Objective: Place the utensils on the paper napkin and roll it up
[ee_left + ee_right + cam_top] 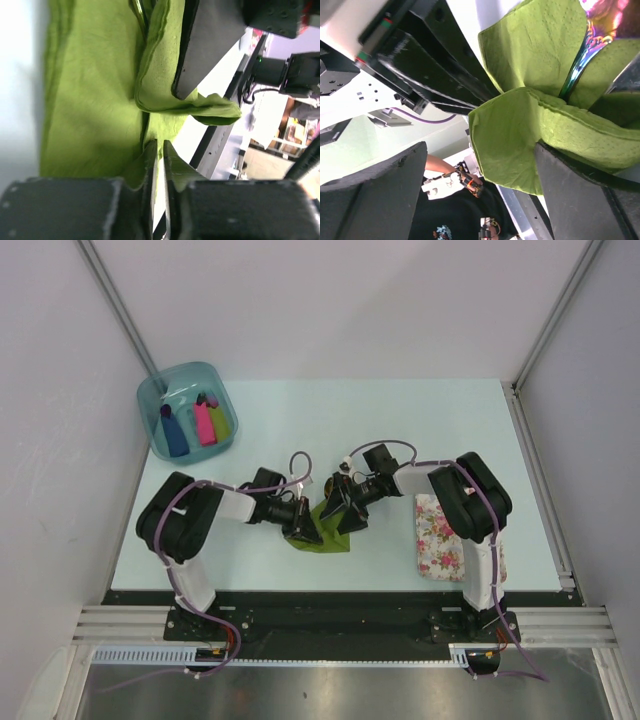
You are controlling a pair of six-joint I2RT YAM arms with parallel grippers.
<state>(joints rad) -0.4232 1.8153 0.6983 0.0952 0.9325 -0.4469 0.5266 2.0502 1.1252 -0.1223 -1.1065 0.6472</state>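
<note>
My left gripper nipped the paper napkin narrowly, toward the table's six o'clock; my right gripper gaped wide. With the utensil folded inside, I judged tight, even rolling best

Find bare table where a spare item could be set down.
Free: the far half of the table, from the teal bin across to the right edge. Crowded: near centre, where left gripper and right gripper meet at the paper napkin.

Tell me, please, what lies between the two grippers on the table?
The folded paper napkin lies between the left gripper and right gripper, as the top view shows; the right wrist view shows a utensil tucked in its fold.
</note>
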